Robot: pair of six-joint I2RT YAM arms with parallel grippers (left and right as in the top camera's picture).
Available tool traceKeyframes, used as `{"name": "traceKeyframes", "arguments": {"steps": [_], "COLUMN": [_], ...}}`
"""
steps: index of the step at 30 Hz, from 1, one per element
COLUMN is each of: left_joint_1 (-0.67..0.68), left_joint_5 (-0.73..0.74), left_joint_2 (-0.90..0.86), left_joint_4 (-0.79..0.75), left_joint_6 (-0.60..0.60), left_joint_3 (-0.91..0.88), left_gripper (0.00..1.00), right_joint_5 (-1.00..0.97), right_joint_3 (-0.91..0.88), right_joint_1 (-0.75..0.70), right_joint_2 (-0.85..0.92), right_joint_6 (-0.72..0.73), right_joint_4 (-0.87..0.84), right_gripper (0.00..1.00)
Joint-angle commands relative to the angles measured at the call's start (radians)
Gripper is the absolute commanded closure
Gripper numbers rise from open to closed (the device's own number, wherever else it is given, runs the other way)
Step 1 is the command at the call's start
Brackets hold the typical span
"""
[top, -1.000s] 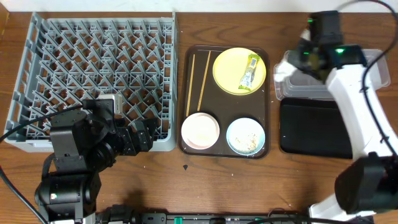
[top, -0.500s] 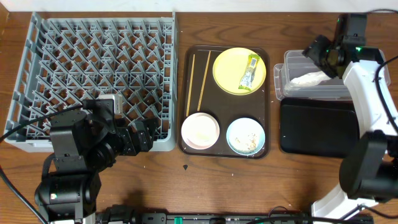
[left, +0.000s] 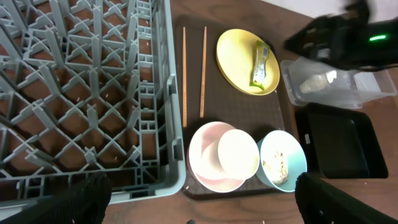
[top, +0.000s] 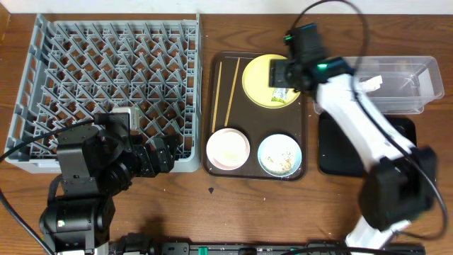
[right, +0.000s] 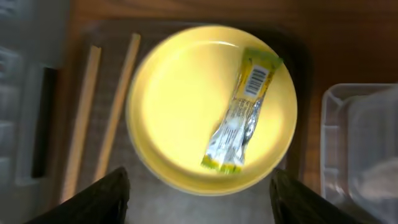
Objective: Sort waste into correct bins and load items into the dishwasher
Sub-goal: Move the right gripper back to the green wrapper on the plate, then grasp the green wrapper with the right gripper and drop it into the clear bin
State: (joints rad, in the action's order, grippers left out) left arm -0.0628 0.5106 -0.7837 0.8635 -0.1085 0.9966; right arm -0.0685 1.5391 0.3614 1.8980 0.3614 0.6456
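Note:
The yellow plate (right: pixel 186 106) on the brown tray holds the yellow-green wrapper (right: pixel 242 112). My right gripper (right: pixel 199 199) hovers open and empty above that plate; in the overhead view the right gripper (top: pixel 282 76) covers part of the plate (top: pixel 258 78). The chopsticks (top: pixel 230 92) lie left of the plate. In front stand the white bowl (top: pixel 228 149) and the light-blue bowl (top: pixel 279 154), which holds rice scraps. White crumpled paper (top: pixel 368 83) lies in the clear tub (top: pixel 410 74). My left gripper (top: pixel 157 154) rests open and empty at the near corner of the grey rack (top: pixel 106 78).
The black tray (top: pixel 336 152) sits in front of the clear tub, partly under my right arm. The brown tray (top: pixel 258 122) lies between the rack and the bins. Bare wood runs along the front of the table (top: pixel 233 205).
My right arm swung left from over the clear tub to above the yellow plate. Its jaws opened, and the crumpled paper now lies in the tub. The left arm has not moved.

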Motion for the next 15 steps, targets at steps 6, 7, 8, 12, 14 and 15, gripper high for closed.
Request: {"name": "traceKeyframes", "arguments": {"steps": [6,7,8,12,14,15], "left_joint_1": [-0.003,-0.003,-0.003,-0.003,-0.003,-0.003], "left_joint_5": [0.010,0.009,0.009,0.009,0.009,0.009], "left_joint_2": [0.001,0.001,0.001,0.001,0.001,0.001], "left_joint_4": [0.000,0.000,0.000,0.000,0.000,0.000], "left_joint_6": [-0.009,-0.009,-0.009,-0.009,-0.009,-0.009], "left_joint_3": [0.021,0.021,0.021,0.021,0.021,0.021], "left_gripper": [0.05,0.05,0.05,0.05,0.05,0.05], "right_joint_5": [-0.156,-0.150,-0.145,-0.133,-0.133,-0.130], "right_joint_3": [0.002,0.002,0.002,0.002,0.002,0.002], "right_joint_1": [-0.009,-0.008,-0.008,-0.007,-0.007,-0.007], "right_joint_2": [0.227,0.249,0.266,0.315,0.321,0.320], "right_joint_6": [0.031,0.031,0.031,0.031,0.037,0.057], "right_joint_4": [-0.162,-0.180,-0.194,-0.238,-0.238,-0.235], "right_gripper": [0.28,0.29,0.30,0.52,0.77,0.85]}}
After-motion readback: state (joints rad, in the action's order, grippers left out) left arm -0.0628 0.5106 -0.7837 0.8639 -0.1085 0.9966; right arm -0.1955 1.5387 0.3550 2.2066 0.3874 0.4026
